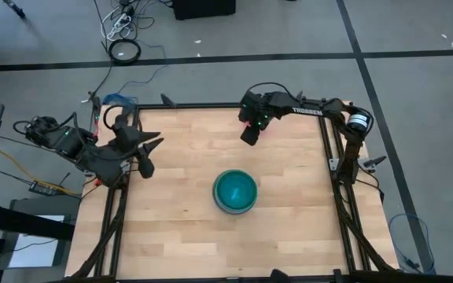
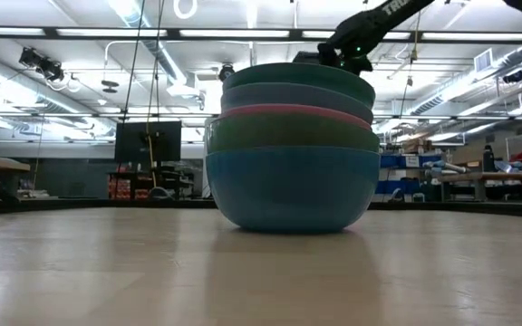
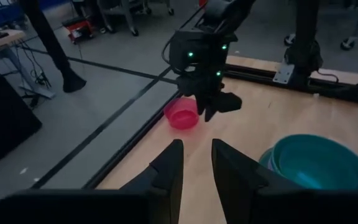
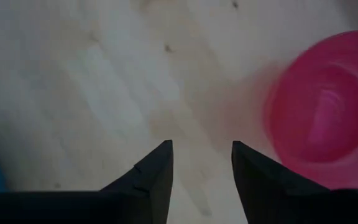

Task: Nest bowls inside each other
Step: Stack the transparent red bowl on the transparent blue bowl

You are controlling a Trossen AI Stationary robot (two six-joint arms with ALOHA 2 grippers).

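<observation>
Nested bowls (image 2: 290, 149) stand closest to the low camera, one stack resting upright near the middle of the table (image 1: 179, 228). From the side five rims can be counted: a blue bowl at the bottom, then green, pink, a grey-blue one and teal on top; from above only the teal bowl (image 1: 235, 190) shows, which is consistent with the large bowls seated squarely one inside the next. The stack's central position appears deliberate, since it puts it within reach of either arm. One small magenta bowl (image 3: 182, 113) sits apart from the stack, upright on the table close to the far edge, and it is not yet nested. The right pincer (image 3: 209, 106) hovers over the table just beside that bowl, fingers apart and holding nothing; in its own wrist view the magenta bowl lies off to one side of the open fingers rather than between them, so it is not gripped. Judged from this, the arm is working at the small bowl, but whether it is lining up on it or backing off cannot be told. The left pincer (image 1: 141, 156) waits over the left edge of the table, pointed across it to the left of the stack, its fingers slightly apart and empty. Count in view: five large bowls stacked, one small bowl loose, two pincers. No yellow or small blue bowl can be made out.
</observation>
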